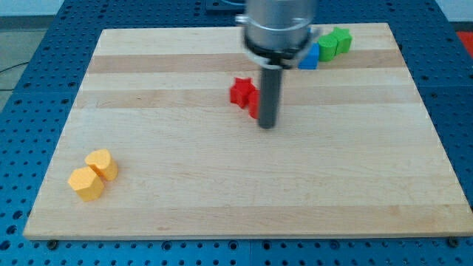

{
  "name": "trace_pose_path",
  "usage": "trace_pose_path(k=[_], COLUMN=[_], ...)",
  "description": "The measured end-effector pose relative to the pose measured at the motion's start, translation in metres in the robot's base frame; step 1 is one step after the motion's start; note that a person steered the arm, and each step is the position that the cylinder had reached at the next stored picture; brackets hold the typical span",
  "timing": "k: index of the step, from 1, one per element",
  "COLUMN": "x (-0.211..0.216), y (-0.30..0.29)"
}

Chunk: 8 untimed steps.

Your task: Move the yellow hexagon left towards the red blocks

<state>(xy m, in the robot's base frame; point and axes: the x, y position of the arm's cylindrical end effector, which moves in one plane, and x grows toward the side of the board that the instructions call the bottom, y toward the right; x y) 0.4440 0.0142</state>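
Two yellow blocks lie at the board's lower left: a yellow hexagon and, touching it up and to the right, a rounded yellow block. A red star-shaped block sits near the board's middle top. A second red block is mostly hidden behind my rod. My tip stands just right of and below the red blocks, far to the right of the yellow hexagon.
A blue block and two green blocks cluster at the top right, partly behind the arm's body. The wooden board lies on a blue perforated table.
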Motion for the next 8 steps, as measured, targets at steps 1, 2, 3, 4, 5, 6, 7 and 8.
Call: trace_pose_path(k=[1, 2, 3, 4, 5, 6, 7, 8], x=[0.085, 0.17, 0.174, 0.157, 0.153, 0.151, 0.16, 0.128], y=[0.009, -0.11, -0.158, -0.224, -0.227, -0.246, -0.283, -0.288])
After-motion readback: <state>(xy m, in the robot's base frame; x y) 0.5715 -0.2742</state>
